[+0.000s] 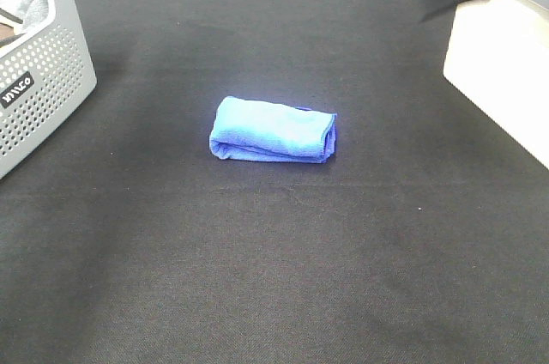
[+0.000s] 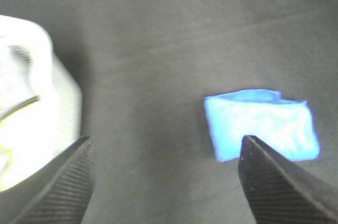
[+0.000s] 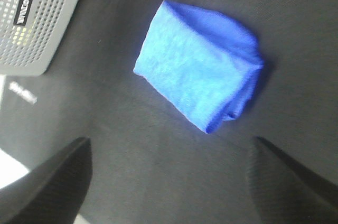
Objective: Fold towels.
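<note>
While the blue towel is lying folded at frame centre on the black mat, both grippers, left & right, are hanging spread wide w/ nothing held; grey basket sitting upper left.

Left gripper jaws wide apart, nothing between them. Right gripper likewise (its arm blurred in the high view).
</note>
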Tool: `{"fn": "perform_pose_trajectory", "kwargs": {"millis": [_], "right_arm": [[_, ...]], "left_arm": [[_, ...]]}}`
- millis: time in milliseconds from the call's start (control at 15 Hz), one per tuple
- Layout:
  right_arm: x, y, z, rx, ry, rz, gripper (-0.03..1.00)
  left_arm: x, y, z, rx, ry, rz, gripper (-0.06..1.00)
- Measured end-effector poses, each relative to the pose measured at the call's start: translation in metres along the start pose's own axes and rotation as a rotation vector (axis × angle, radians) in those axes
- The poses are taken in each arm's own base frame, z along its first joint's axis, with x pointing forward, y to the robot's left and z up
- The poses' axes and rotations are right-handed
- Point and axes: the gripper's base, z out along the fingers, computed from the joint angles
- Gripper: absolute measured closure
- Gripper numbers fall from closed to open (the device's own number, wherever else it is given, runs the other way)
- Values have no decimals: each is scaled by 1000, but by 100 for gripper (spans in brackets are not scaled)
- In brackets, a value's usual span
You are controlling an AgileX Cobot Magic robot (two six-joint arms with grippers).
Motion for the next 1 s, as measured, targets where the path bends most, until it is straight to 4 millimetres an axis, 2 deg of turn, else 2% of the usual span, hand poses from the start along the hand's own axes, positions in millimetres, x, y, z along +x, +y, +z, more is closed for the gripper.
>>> {"fn": "perform_pose_trajectory", "kwargs": {"millis": [67, 200, 267, 400, 600, 800, 1000], "right_arm": [[3, 11, -21, 41, -36, -24, 21], [15, 28, -55, 105, -87, -50, 21], [31, 38, -73, 143, -104, -74, 21], [61, 48, -92, 178, -105, -91, 21], [123, 55, -104, 204, -73, -85, 21], [191, 55, -105, 221, -66, -76, 21], [253, 50, -102, 264, -100, -94, 21]], "left_arm": [[8, 1, -9, -13, 11, 5, 23], [40, 3, -35, -35, 51, 13, 23], [58, 4, -42, -36, 80, 6, 23], [97, 4, -70, -37, 100, -7, 23], [163, 5, -106, -37, 102, -10, 23], [235, 7, -142, -37, 31, -9, 23], [303, 9, -162, -36, -75, 28, 23]]}}
